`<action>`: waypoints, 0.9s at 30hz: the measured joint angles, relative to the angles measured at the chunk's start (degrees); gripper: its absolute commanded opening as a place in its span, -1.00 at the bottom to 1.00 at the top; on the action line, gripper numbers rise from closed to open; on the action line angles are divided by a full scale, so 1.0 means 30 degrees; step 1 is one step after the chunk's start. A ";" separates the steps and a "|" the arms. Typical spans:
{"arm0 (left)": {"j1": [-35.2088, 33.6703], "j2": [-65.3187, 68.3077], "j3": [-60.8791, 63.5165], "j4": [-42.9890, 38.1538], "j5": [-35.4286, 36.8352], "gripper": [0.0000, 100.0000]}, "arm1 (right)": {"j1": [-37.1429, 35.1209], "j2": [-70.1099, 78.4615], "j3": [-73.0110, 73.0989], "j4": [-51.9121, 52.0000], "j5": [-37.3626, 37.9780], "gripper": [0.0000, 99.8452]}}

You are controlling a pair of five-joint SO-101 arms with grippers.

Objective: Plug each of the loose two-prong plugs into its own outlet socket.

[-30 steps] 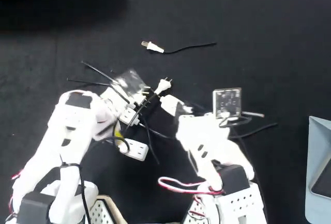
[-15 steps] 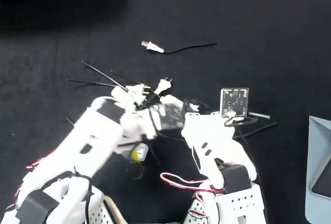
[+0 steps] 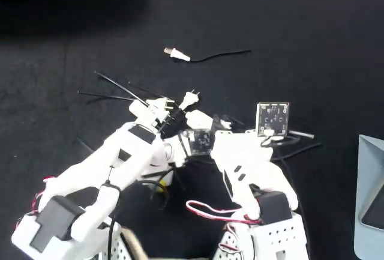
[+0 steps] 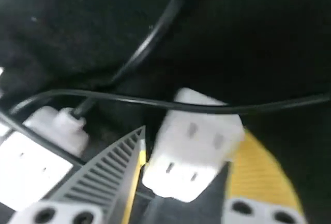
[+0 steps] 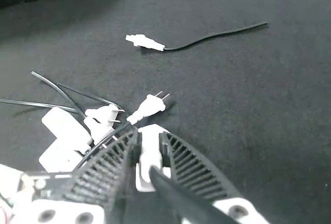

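Right now the left gripper [image 4: 191, 137] has its fingers [image 4: 111, 169] closing around a white socket block [image 4: 192, 157], and a black cable [image 4: 155, 100] lies across it. The right gripper [image 5: 150, 136] pinches a second socket [image 5: 147, 154]. Just beyond it on the black desk [image 3: 312, 44] lie a near plug [image 5: 150, 105] and a side plug [image 5: 106, 113], prongs bare. A far plug [image 3: 177, 54] sits well apart, farther out.

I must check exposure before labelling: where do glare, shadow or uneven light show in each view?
High view: the white arms glare against the black table, darker toward its far edge. Left wrist view: the socket is brightly lit, the table around it nearly black. Right wrist view: even light; the far plug casts only a faint shadow.
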 measured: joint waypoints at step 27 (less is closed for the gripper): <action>-0.8938 -0.7385 -0.0059 0.2198 0.3927 -0.94 | 0.0059 0.0000 0.0000 0.0000 0.0000 -0.97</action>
